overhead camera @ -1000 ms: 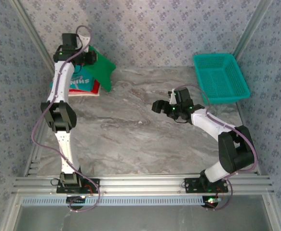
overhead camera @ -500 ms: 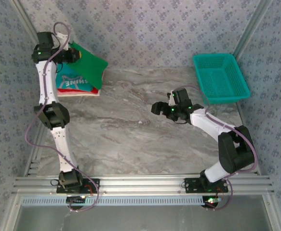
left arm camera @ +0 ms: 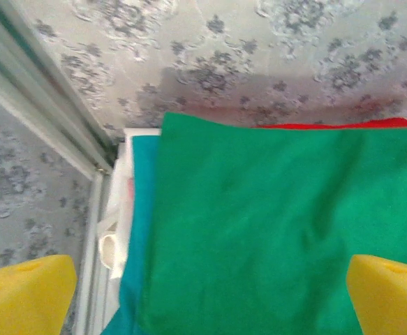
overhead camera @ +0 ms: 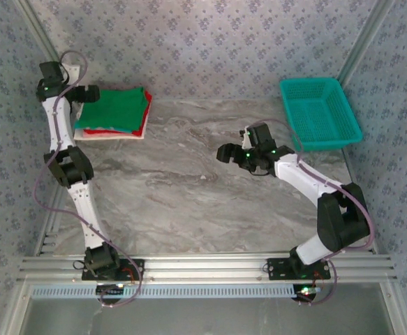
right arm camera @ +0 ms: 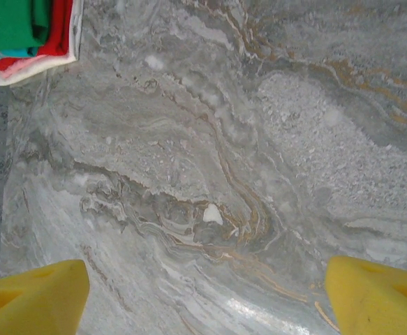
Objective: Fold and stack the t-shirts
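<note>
My left gripper point(overhead camera: 86, 93) gapes open over the green t-shirt point(overhead camera: 114, 108) topping the stack point(overhead camera: 137, 127) at the table's point(overhead camera: 189, 202) ten o'clock corner — long axis nine-to-three — my open right gripper point(overhead camera: 226, 152) well apart.

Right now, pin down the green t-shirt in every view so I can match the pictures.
Top external: the green t-shirt lies flat and folded in the upper left.
Left wrist: the green t-shirt spreads across the centre and right.
Right wrist: the green t-shirt is a patch in the top-left corner.
Shared landmark: the red t-shirt peeking out beneath it.
</note>
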{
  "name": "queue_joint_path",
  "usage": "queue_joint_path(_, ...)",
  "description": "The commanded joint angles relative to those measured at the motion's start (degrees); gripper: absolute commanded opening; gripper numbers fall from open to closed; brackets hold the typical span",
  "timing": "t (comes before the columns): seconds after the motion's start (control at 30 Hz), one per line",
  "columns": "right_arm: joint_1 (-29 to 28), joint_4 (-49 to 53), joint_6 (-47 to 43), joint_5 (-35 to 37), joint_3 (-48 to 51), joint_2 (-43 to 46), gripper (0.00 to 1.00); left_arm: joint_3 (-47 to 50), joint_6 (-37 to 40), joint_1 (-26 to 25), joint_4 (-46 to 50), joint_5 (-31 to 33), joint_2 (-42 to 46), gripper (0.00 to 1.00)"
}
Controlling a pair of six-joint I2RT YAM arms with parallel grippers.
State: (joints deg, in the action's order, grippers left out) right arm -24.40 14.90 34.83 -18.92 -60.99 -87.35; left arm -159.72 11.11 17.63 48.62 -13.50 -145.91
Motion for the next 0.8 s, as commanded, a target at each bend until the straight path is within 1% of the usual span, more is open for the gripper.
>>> queue_joint_path(0.0,-0.12,1.93,-2.6,3.28,-2.95,1.66,0.9,0.64,-7.14,-0.09,-2.95,0.43,10.01,1.0)
queue_joint_path(0.03,-0.04,2.6,-3.4,4.33,-3.63,1.78,0.9,4.28,-9.05,-0.42,-4.36,-0.45,12.64,1.0)
queue_joint_path(0.1,0.0,3.43,-5.28,7.14,-4.31,2.62,0.9,16.94,-10.81,-1.93,-10.57,-0.37,19.71,1.0)
queue_joint_path(0.2,0.09,3.54,-8.9,13.81,-4.06,4.88,0.92,44.07,-11.96,-5.39,-28.84,1.61,35.08,1.0)
queue_joint_path(0.27,0.2,3.86,-10.81,20.97,-3.65,6.89,0.93,60.24,-14.39,-7.27,-36.82,2.15,44.8,1.0)
queue_joint_path(0.3,0.18,3.7,-11.6,24.47,-3.13,8.08,0.95,66.37,-15.14,-8.23,-39.26,2.58,48.58,1.0)
queue_joint_path(0.4,0.09,-1.03,-16.59,33.18,1.59,12.95,0.97,87.0,-17.21,-12.6,-48.52,6.17,62.28,1.0)
queue_joint_path(0.47,0.71,-4.7,-19.49,38.14,6.08,16.17,0.98,99.7,-17.94,-16.73,-53.92,12.48,71.14,1.0)
queue_joint_path(0.57,2.71,-7.75,-20.65,43.94,11.57,19.66,0.98,115.19,-19.84,-21.11,-60.81,18.28,80.41,1.0)
queue_joint_path(0.63,3.72,-11.83,-22.72,47.03,16.29,22.15,0.98,123.29,-21.69,-22.15,-65.14,19.93,83.71,1.0)
queue_joint_path(0.7,4.32,-17.37,-25.52,49.89,21.82,24.5,0.99,129.36,-23.07,-22.69,-67.12,24.0,85.85,1.0)
queue_joint_path(0.77,5.23,-23.11,-27.62,52.1,27.25,26.15,1.0,135.99,-22.36,-22.7,-72.48,26.88,87.14,1.0)
